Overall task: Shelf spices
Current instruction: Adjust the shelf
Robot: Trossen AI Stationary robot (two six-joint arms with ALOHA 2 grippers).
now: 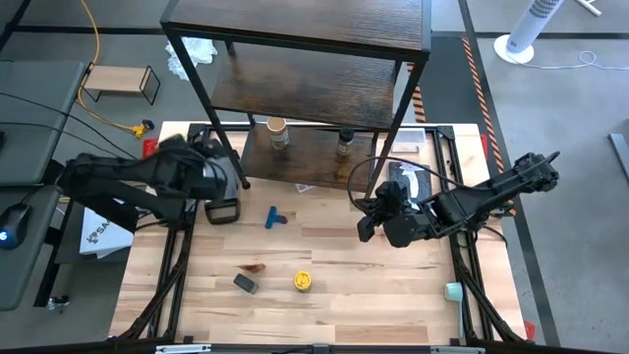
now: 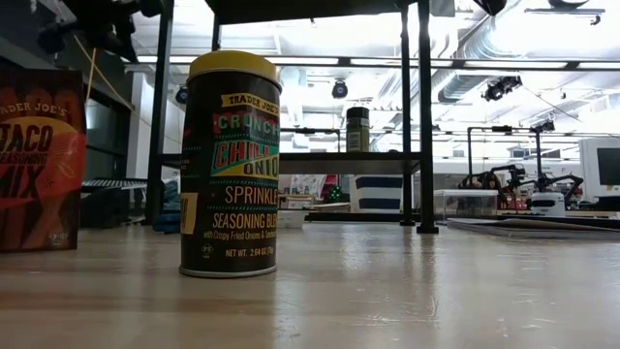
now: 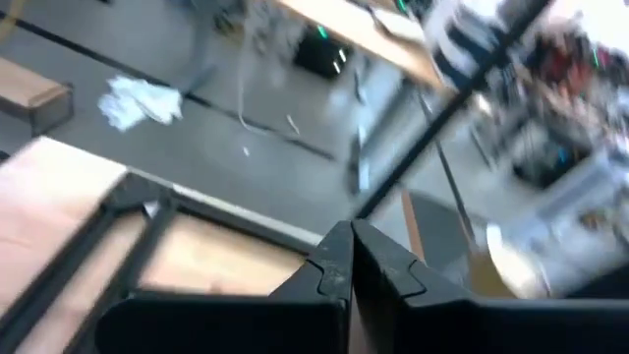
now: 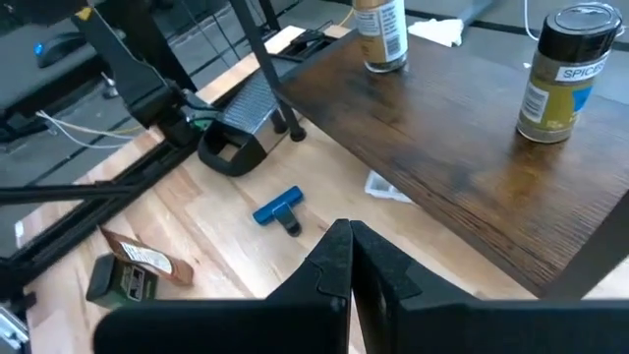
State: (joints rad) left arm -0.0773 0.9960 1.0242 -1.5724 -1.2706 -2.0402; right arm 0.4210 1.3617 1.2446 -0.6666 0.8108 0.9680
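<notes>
A: Though seen straight down from high, still clear enough: shelf [image 1: 324, 88] at table's far edge, dark wood boards, thin black frame. Tan jar [image 1: 278, 133] and black-lid jar [image 1: 345, 142] upright on low board, well apart. Shelved already, prob.
B: And the rest?
A: Loose on table [image 1: 373, 295], near side: yellow jar [image 1: 303, 281], grey box [image 1: 245, 284] beside it, brown packet [image 1: 255, 265] just behind box. Blue T-piece [image 1: 274, 217] mid-table, not a spice. Left gripper [image 1: 224, 209] by shelf's left leg, right gripper [image 1: 366, 228] mid-right; both empty.
B: Low view?
A: Yellow jar [image 2: 231, 165] close up: round, dark glossy label, flat yellow cap, upright on pale wood. Red flat packet [image 2: 41, 160] at edge. Black-lid jar [image 2: 357, 129] far back on board.
B: Left wrist?
A: Blurred. Fingers [image 3: 329, 275] pressed shut, nothing between. Table top, frame bars, floor and room clutter beyond.
B: Right wrist?
A: Fingers [image 4: 334, 261] shut tight too, nothing held. Looks down over board [image 4: 462, 147], grainy dark wood; tan jar [image 4: 381, 34] and black-lid jar [image 4: 560, 74] on it. T-piece [image 4: 278, 211], box [image 4: 116, 280] and packet [image 4: 142, 256] on table below. Three spices left to shelve, likely.
</notes>
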